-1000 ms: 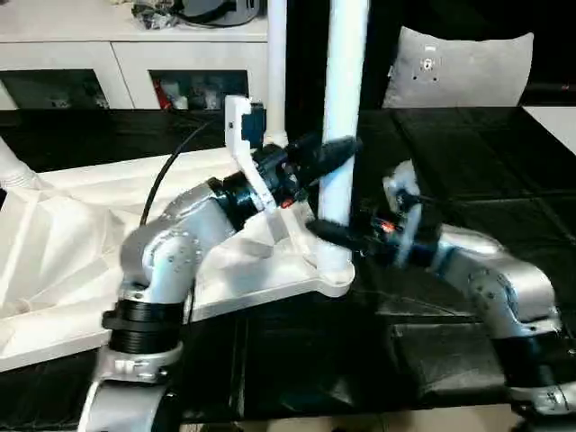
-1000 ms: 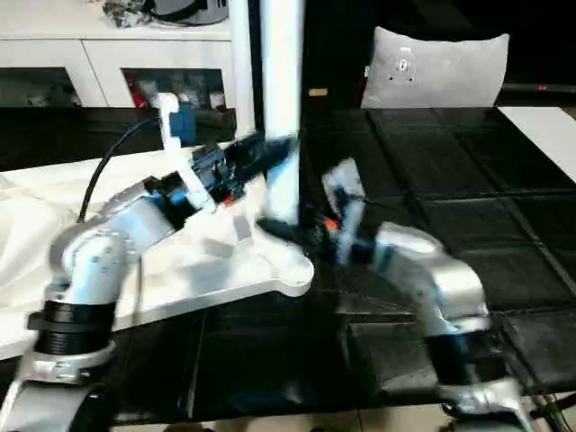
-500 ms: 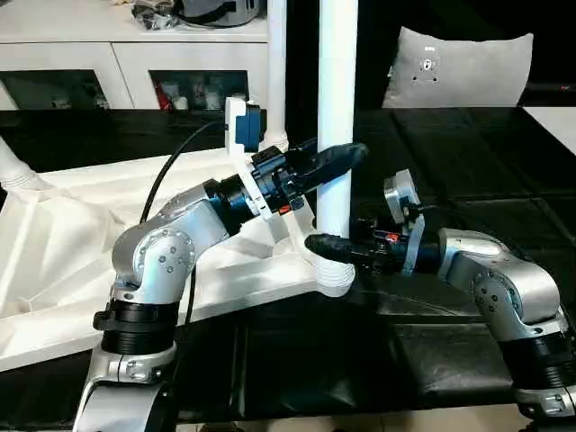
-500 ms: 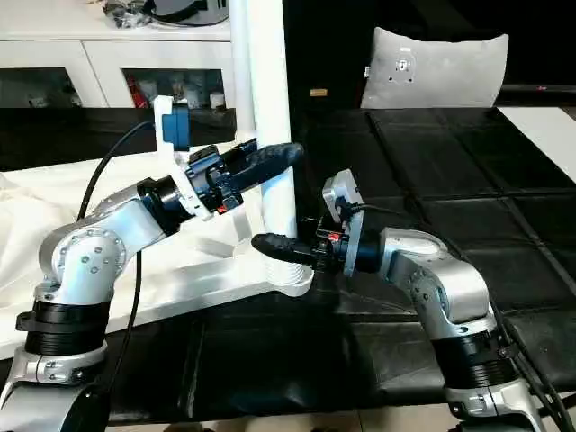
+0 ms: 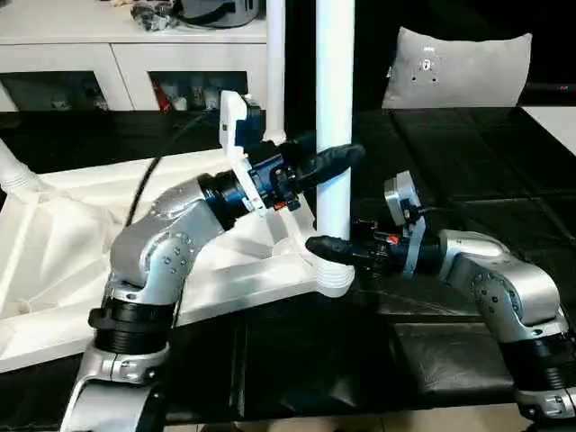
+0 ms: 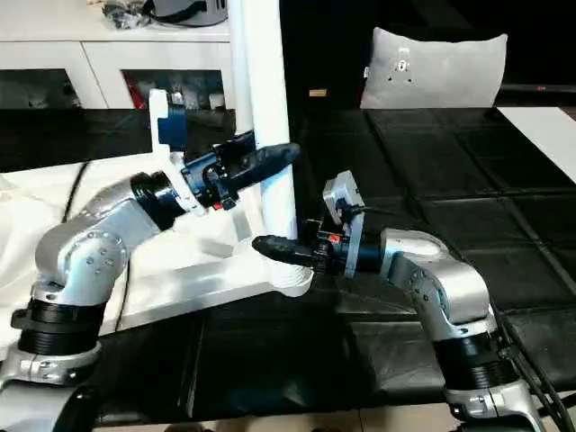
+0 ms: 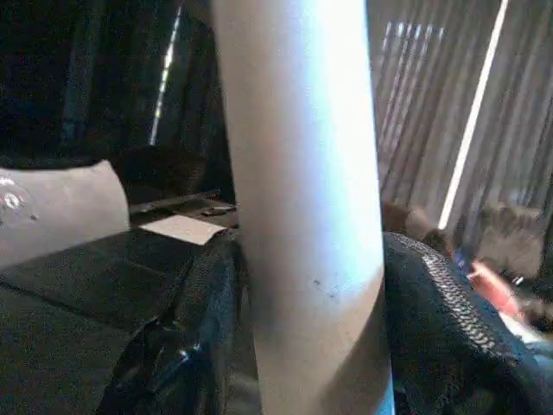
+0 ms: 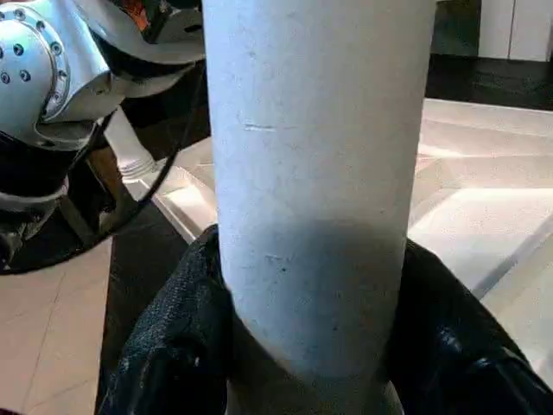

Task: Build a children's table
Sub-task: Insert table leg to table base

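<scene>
Both grippers are clamped on the same upright leg [image 5: 335, 117], a black finger pressed against each side of the white tube, as both wrist views show [image 7: 298, 216] [image 8: 315, 173]. The right gripper [image 5: 331, 247] grips the leg low down, just above the round corner socket [image 5: 334, 274] in which the leg's foot stands. The left gripper [image 5: 326, 162] grips the same leg higher up, a short way above the right one, its forearm reaching across the tabletop from the left. The tabletop [image 5: 81, 261] lies upside down on the black padded surface [image 5: 423, 351], ribbed underside facing up, and spreads out leftward from the held leg, whose socket forms its nearest right corner. A second leg [image 5: 275, 67] stands upright just behind and to the left of the held leg, rising from the tabletop's far edge. Another leg end [image 5: 13, 168] angles out at the tabletop's far left corner. Well behind and to the right of the held leg, a grey cushion [image 5: 454, 67] leans upright. Further back and to the left of the held leg runs a white cabinet [image 5: 126, 58] with dark compartments.
</scene>
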